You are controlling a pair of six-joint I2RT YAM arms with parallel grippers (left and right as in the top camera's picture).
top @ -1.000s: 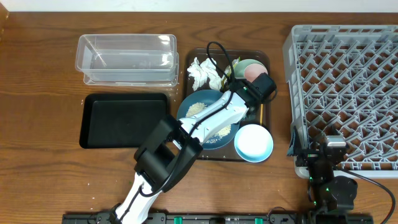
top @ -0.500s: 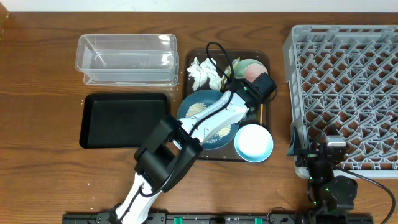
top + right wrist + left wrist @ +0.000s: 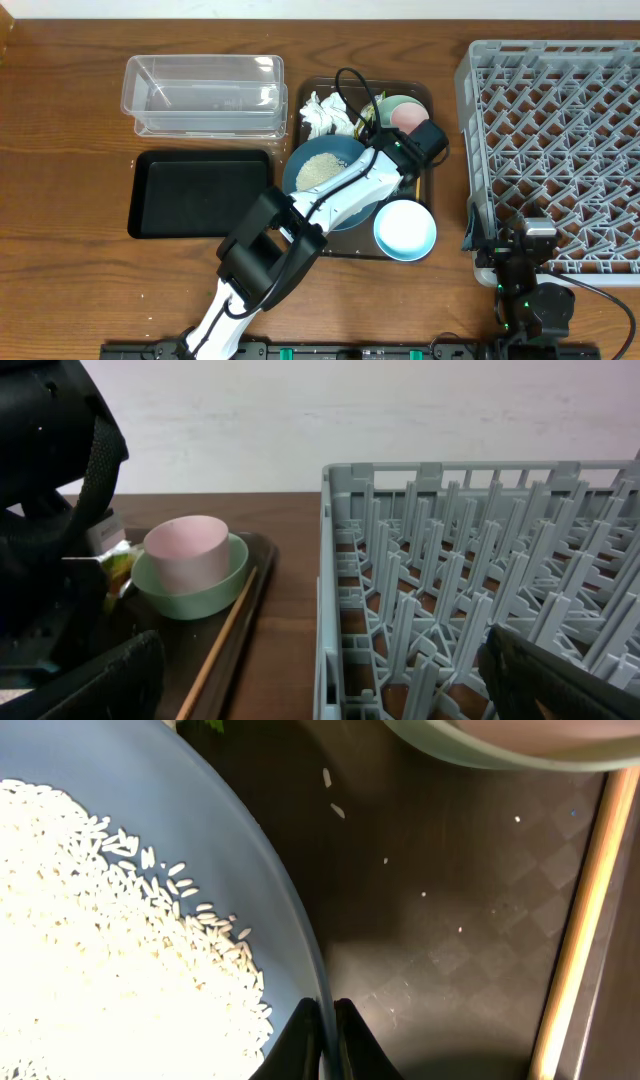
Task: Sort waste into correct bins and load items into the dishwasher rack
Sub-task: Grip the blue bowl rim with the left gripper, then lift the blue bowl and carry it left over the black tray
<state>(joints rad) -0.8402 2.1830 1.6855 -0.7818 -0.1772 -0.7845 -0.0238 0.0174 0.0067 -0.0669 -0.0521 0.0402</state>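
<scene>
My left gripper (image 3: 325,1025) is shut on the right rim of the large blue plate (image 3: 305,190), which lies on the brown serving tray (image 3: 310,238). In the left wrist view its rim (image 3: 280,910) runs between the fingers. A heap of white rice (image 3: 318,172) lies on the plate. The white tissue (image 3: 322,113) and the green-yellow wrapper (image 3: 369,108) lie behind it. The pink cup (image 3: 186,550) stands in the mint-green bowl (image 3: 195,592). The chopstick (image 3: 225,640) lies along the tray's right edge. The light-blue bowl (image 3: 405,230) sits in front. My right gripper (image 3: 320,685) is open by the grey rack (image 3: 560,130).
The clear tub (image 3: 203,95) stands at the back left, with the black tray (image 3: 200,193) in front of it. The left arm reaches diagonally across the brown tray. The right gripper (image 3: 527,247) sits at the rack's front left corner.
The blue plate has shifted up and left in my left gripper. The rice, spread in two patches before, now lies in one heap. The right arm has not moved.
</scene>
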